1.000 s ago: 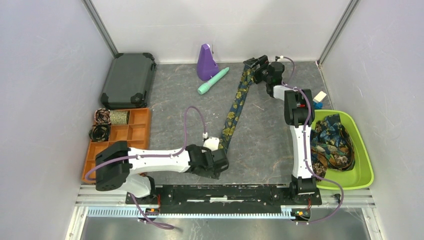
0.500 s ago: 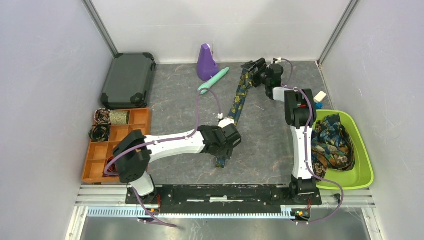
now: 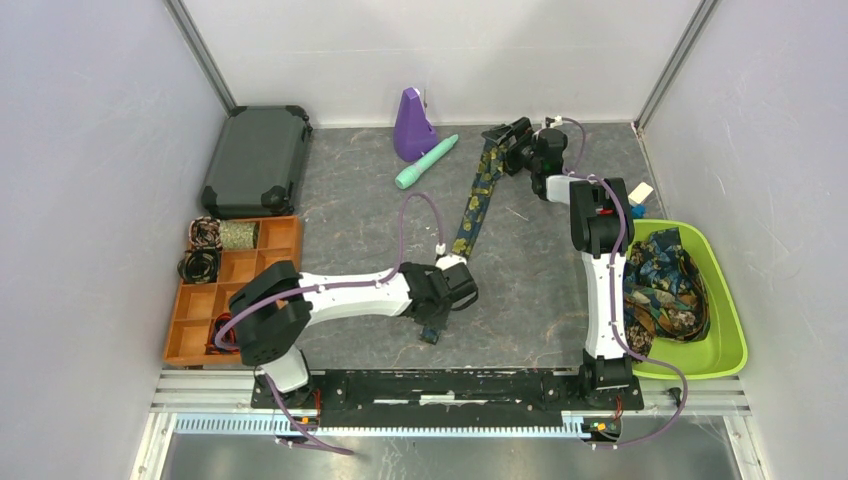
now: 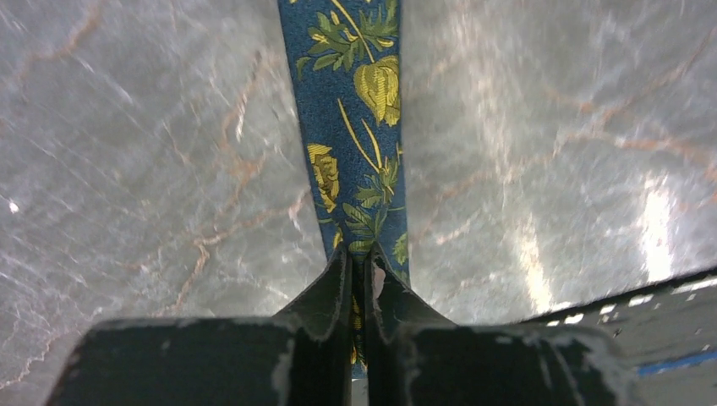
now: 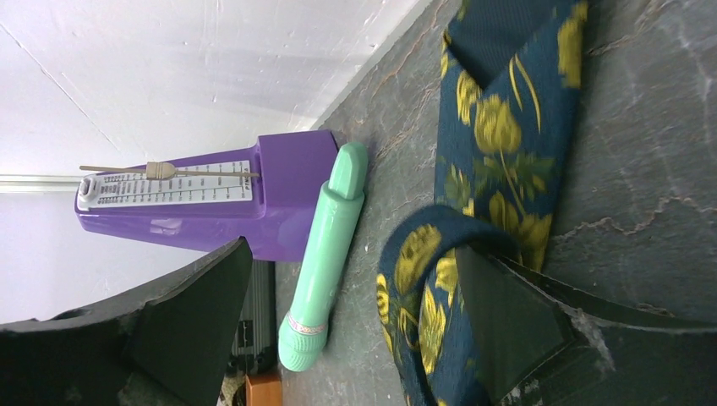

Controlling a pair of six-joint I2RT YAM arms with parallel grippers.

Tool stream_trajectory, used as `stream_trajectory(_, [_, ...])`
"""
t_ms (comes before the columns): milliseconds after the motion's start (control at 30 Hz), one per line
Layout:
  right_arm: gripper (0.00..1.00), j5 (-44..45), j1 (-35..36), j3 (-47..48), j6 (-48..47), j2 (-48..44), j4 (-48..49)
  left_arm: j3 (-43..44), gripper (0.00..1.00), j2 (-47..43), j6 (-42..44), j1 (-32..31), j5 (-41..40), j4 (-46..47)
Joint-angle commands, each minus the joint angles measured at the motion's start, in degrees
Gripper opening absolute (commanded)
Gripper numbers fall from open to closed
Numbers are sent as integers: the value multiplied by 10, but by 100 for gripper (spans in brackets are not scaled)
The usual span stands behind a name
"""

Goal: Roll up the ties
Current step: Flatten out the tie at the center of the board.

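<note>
A navy tie (image 3: 470, 215) with yellow-gold flowers lies stretched in a diagonal strip across the grey table. My left gripper (image 3: 434, 316) is shut on its narrow near end. In the left wrist view the fingertips (image 4: 338, 279) pinch the tie (image 4: 351, 127), which runs straight away from them. My right gripper (image 3: 500, 140) stands open at the far end of the strip. There the tie (image 5: 499, 135) loops over one finger (image 5: 507, 326), while the other finger (image 5: 190, 317) stands well apart.
A purple metronome (image 3: 412, 125) and a teal cylinder (image 3: 426, 162) stand left of the tie's far end. A dark case (image 3: 257, 160) lies far left, above an orange tray (image 3: 282, 268) holding rolled ties (image 3: 200, 266). A green bin (image 3: 728, 335) on the right holds several loose ties (image 3: 665, 285).
My left arm swung forward over the tie's near end, then drew back a little, and its gripper closed on the tie. The right gripper shifted only slightly.
</note>
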Motion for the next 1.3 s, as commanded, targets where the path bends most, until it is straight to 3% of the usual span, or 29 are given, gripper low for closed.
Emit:
stream_trajectory(0, [98, 16, 2, 26, 2, -20, 2, -39, 2, -49, -22, -37, 23, 4])
stream_trajectory(600, [98, 9, 5, 110, 5, 14, 12, -145, 2, -128, -195, -152, -56, 0])
stream_trajectory(900, [98, 53, 7, -79, -203, -186, -71, -207, 8, -225, -267, -197, -98, -29])
stream_trajectory(1033, [91, 78, 6, -156, -287, -248, -117, -232, 13, -253, -315, -225, -110, -64])
stream_trajectory(1267, [80, 18, 7, -136, -374, -236, -249, -253, 18, -275, -400, -257, -133, -139])
